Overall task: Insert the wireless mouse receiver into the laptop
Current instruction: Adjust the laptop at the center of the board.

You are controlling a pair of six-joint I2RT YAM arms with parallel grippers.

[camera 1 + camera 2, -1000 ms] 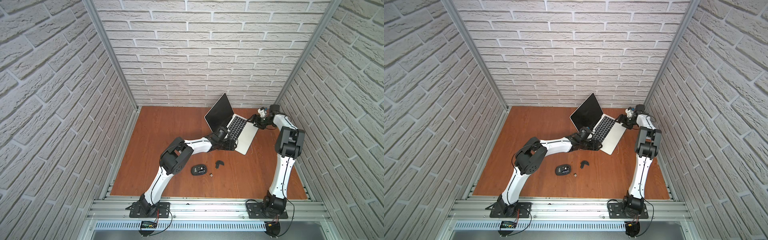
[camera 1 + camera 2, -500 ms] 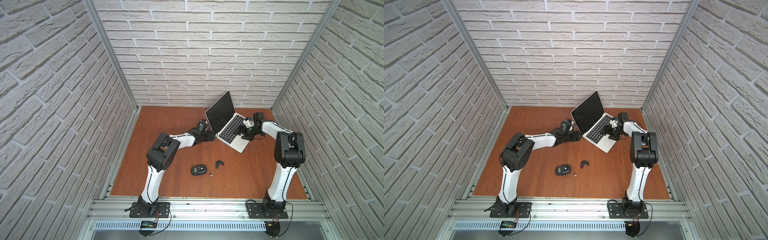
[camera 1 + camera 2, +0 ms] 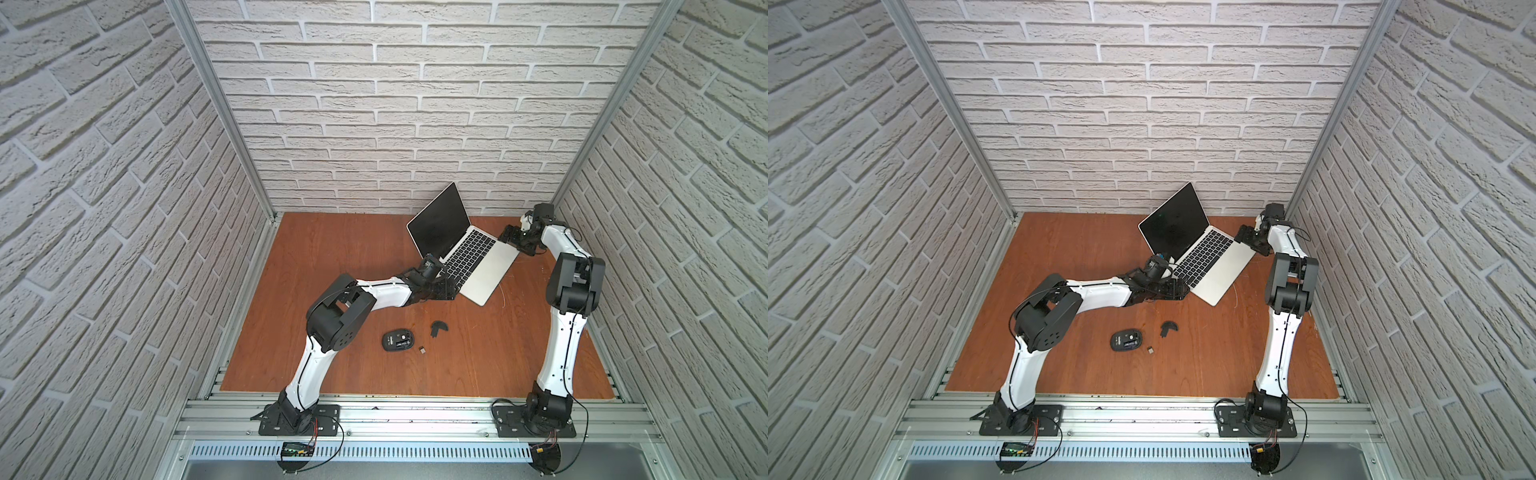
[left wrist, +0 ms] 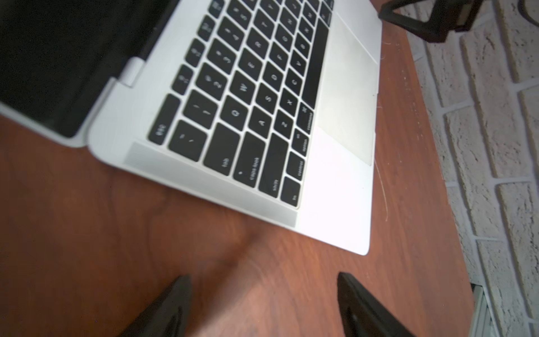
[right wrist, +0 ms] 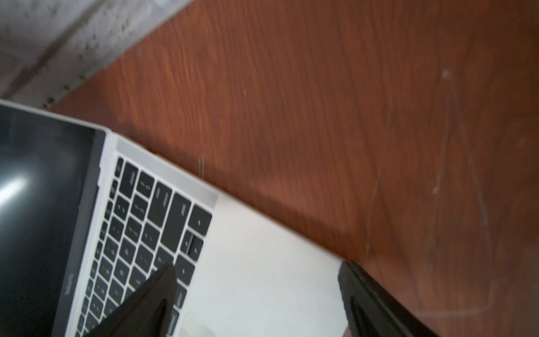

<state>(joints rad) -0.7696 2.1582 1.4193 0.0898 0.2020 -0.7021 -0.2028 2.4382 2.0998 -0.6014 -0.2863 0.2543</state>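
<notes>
The silver laptop (image 3: 486,270) (image 3: 1217,279) stands open and turned at an angle at the back right of the table. The wireless mouse receiver (image 3: 422,349) (image 3: 1149,351) lies on the wood, a tiny dark nub just right of the black mouse (image 3: 398,340) (image 3: 1127,340), far from both grippers. My left gripper (image 3: 451,291) (image 4: 264,291) is open over bare wood beside the laptop's (image 4: 335,189) left edge, holding nothing. My right gripper (image 3: 510,240) (image 5: 256,280) is open over the laptop's (image 5: 262,262) right palm rest, empty.
A curved black cover piece (image 3: 438,328) (image 3: 1168,328) lies a little behind and right of the mouse. Brick walls (image 3: 395,124) close in the wooden table (image 3: 332,270) on three sides. The right arm's elbow (image 3: 575,282) stands close to the right wall.
Half a second ago the laptop sat with a gripper at each side. Now it lies in about the same place, the left gripper is at its near-left edge and the right gripper stands wider.
</notes>
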